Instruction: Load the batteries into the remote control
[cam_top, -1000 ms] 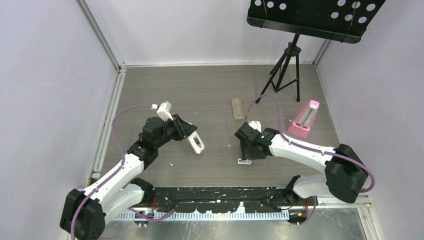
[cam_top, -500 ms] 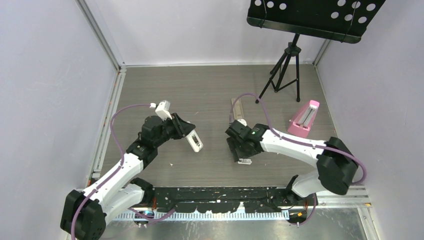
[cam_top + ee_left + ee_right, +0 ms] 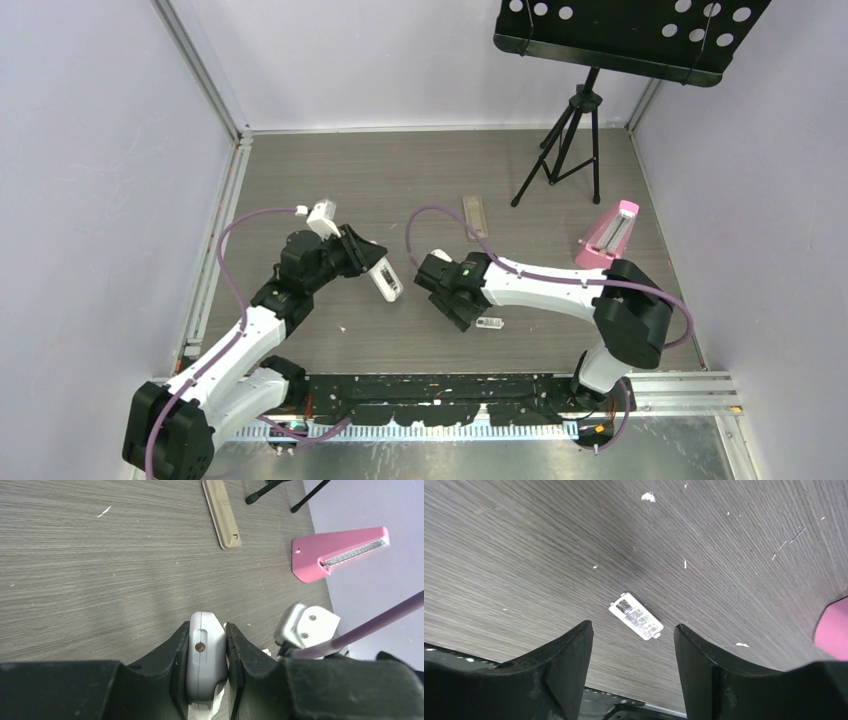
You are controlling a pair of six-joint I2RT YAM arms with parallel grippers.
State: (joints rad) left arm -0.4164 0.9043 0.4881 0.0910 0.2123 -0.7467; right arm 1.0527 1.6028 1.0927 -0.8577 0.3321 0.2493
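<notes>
My left gripper [image 3: 372, 262] is shut on the remote control [image 3: 386, 281], a slim white bar held above the table left of centre. In the left wrist view the remote control [image 3: 204, 655] stands end-on between the jaws of the left gripper [image 3: 207, 630]. My right gripper [image 3: 460, 305] hangs open over the table's middle, a little right of the remote. Nothing sits between the jaws of the right gripper [image 3: 633, 627]. A small white labelled cover [image 3: 636, 616] lies on the table just beyond its fingertips; from above that cover [image 3: 489, 322] shows beside the gripper. The batteries are out of view.
A tan flat bar [image 3: 475, 216] lies behind the right gripper. At the right, near the wall, stands a pink wedge [image 3: 608, 238]. A black music stand on a tripod [image 3: 570, 140] occupies the back right. Purple cables loop off both arms.
My right arm has swung left toward the table's middle, away from the small white cover, and its jaws stand wider. The left arm with the remote has barely shifted.
</notes>
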